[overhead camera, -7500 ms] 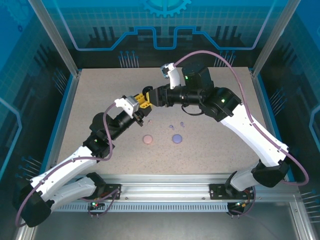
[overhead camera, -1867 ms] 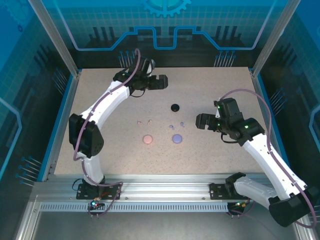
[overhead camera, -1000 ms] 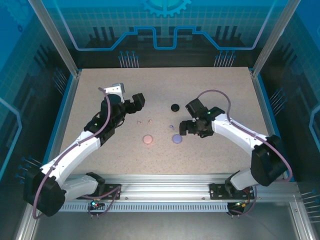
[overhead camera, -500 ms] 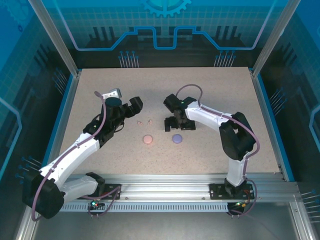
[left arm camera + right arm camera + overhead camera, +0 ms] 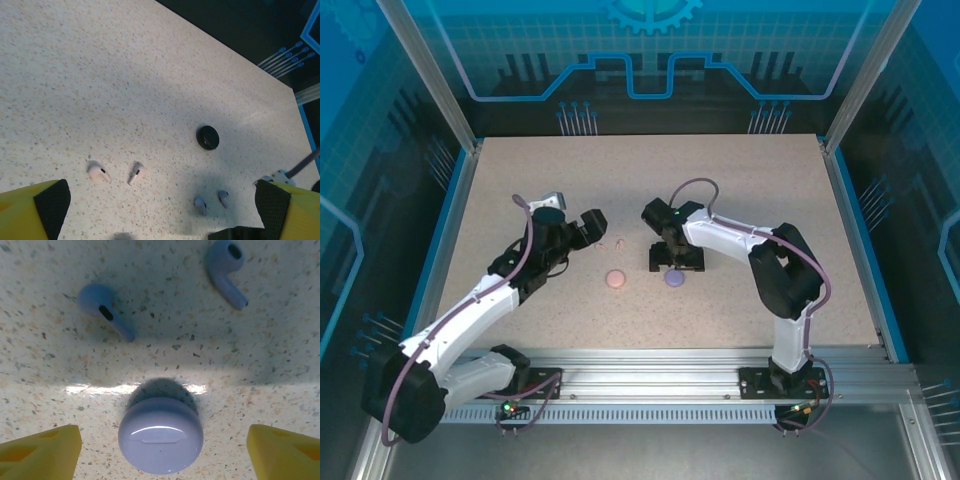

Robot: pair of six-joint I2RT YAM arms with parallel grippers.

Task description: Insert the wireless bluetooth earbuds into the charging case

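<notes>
two lavender earbuds (image 5: 105,310) are lying loose on the table (image 5: 45,365), apart from each other and just beyond the round lavender case (image 5: 161,437), whose lid is looking shut. the right gripper (image 5: 162,452) is now hanging right over that case, having swung in from the right side of the table within the last couple of seconds. its yellow fingers (image 5: 42,450) are standing wide on either side of the case, touching nothing and holding nothing. that is putting it in place to work on the case or the pair next, by my reading. the pink earbuds (image 5: 99,172) are resting untouched ahead of the left gripper (image 5: 161,212), which has drawn nearer and is gaping fully, empty. from above, the right wrist is covering the lavender pair, and the black case (image 5: 207,137) is sitting farther back. i cannot tell how either case opens.
</notes>
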